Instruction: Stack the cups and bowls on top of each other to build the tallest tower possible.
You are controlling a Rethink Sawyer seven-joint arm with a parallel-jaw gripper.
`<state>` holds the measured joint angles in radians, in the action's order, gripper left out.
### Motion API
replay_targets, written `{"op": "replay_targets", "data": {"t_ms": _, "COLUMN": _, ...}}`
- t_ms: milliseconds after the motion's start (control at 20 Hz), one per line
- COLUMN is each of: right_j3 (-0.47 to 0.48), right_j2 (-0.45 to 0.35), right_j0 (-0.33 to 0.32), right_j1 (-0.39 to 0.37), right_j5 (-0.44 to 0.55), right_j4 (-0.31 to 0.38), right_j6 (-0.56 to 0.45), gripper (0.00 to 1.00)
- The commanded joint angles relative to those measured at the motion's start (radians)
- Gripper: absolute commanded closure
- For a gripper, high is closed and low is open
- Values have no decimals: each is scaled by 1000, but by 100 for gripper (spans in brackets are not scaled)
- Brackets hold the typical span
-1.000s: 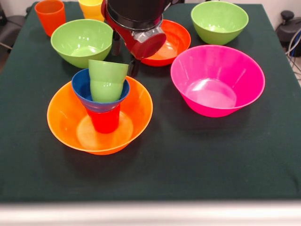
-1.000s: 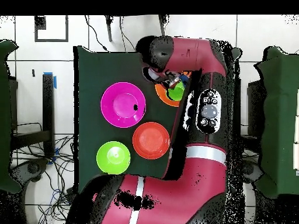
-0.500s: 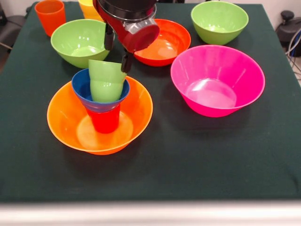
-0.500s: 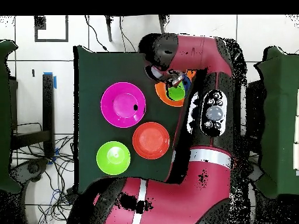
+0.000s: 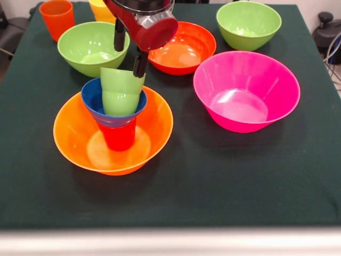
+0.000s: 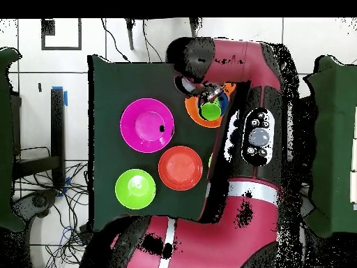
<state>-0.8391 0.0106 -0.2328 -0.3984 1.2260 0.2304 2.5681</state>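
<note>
A tower stands at the front-left of the desk (image 5: 213, 181): a large orange bowl (image 5: 72, 140) holds an upright red cup (image 5: 118, 136), topped by a small blue bowl (image 5: 93, 101) with tilted light green cups (image 5: 120, 90) nested inside. Just above and behind the cups hangs the end effector (image 5: 130, 50), its two dark fingers spread apart and holding nothing. To the right sits a large pink bowl (image 5: 246, 90). Farther back are a red-orange bowl (image 5: 194, 50), two light green bowls (image 5: 91, 47) (image 5: 249, 24), an orange cup (image 5: 56, 17) and a yellow cup (image 5: 102, 9).
</note>
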Motion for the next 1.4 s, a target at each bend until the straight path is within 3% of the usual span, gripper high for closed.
{"op": "replay_targets", "data": {"t_ms": 50, "right_j3": -95, "right_j2": -50, "right_j0": -7, "right_j1": 8, "right_j5": -29, "right_j4": -8, "right_j6": -59, "gripper": 0}}
{"op": "replay_targets", "data": {"t_ms": 950, "right_j3": -101, "right_j2": -55, "right_j0": -13, "right_j1": 50, "right_j5": -52, "right_j4": -40, "right_j6": -18, "gripper": 0}}
{"op": "replay_targets", "data": {"t_ms": 1400, "right_j3": -125, "right_j2": -52, "right_j0": -17, "right_j1": 63, "right_j5": -110, "right_j4": -38, "right_j6": -16, "gripper": 0}}
